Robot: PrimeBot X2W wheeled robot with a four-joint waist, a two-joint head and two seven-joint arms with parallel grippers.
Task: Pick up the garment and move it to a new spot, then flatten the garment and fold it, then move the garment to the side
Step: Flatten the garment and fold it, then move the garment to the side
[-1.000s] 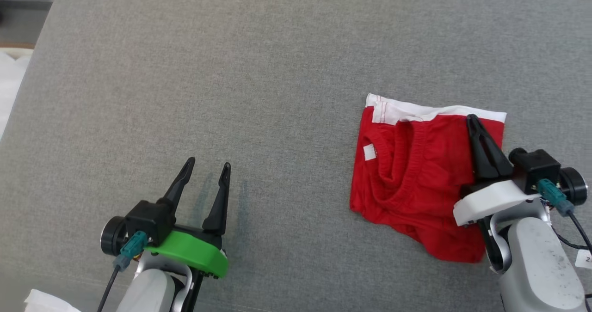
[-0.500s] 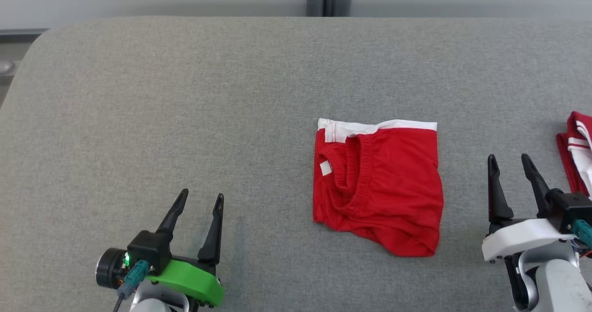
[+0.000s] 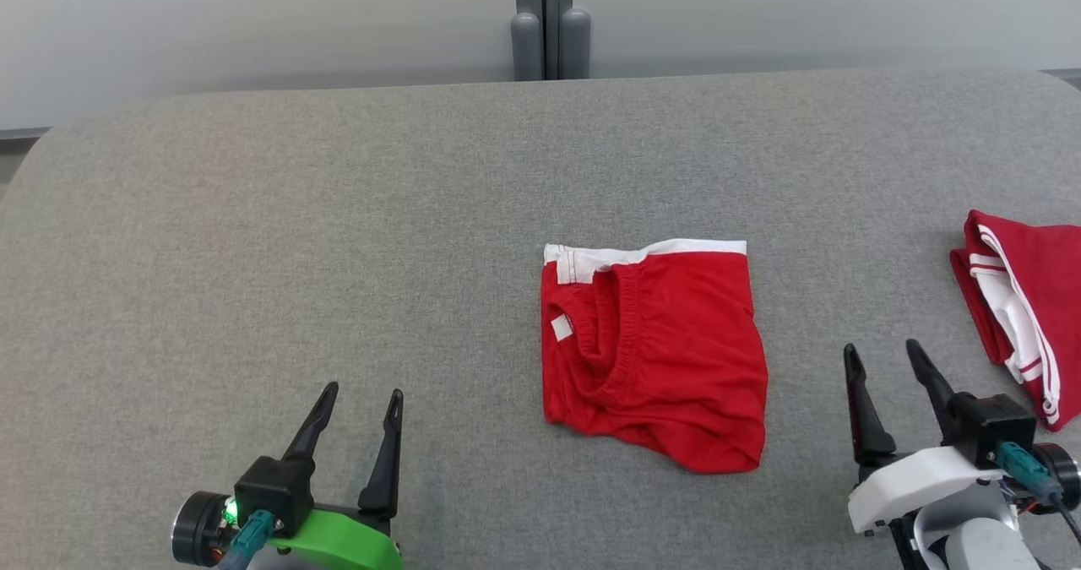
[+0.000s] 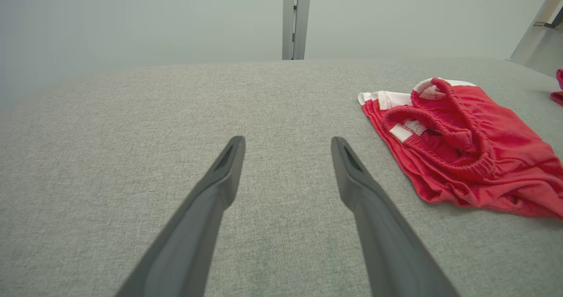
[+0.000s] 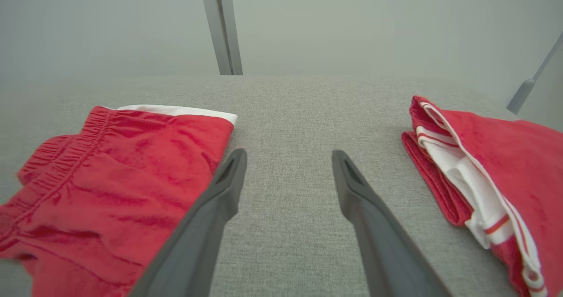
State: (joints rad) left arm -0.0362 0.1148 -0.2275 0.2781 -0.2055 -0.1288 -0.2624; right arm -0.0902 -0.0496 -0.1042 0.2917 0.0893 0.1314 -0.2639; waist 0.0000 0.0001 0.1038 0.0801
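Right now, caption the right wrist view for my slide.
Open right gripper between folded red shorts and a second red garment.

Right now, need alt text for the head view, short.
A folded red garment with white trim lies centred on the grey fabric table, neither hand touching it. The left hand and right hand sit open near the bottom edge; a second red-and-white garment lies at the right edge.

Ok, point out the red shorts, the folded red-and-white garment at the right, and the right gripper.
red shorts (image 3: 667,359), head view, on the red fabric at mid-body.
folded red-and-white garment (image 3: 1047,283), head view, on its red top layer.
right gripper (image 3: 881,350), head view, midway between its open fingertips.
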